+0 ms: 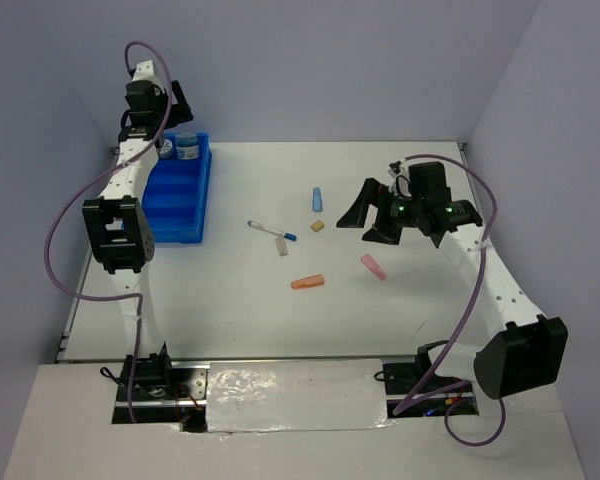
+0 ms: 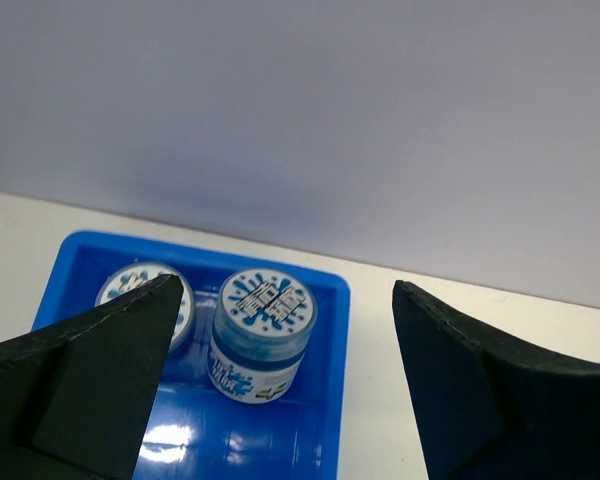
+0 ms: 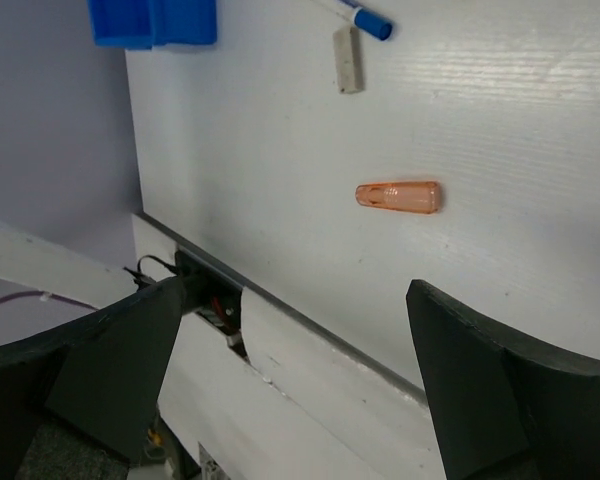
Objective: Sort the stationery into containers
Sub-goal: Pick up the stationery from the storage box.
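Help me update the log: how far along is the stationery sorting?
Done: two small jars stand in the blue tray's far compartment. In hand: nothing; the left pincer hangs open over those jars, the right pincer open above the table. Left: the pen, grey eraser, beige eraser, light-blue stick, orange stick and pink stick lie loose on the table, outside the tray.

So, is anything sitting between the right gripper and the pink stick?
Nothing visible. The open right gripper hovers just beyond the pink stick, with only bare table between them. The orange stick lies off to the left.
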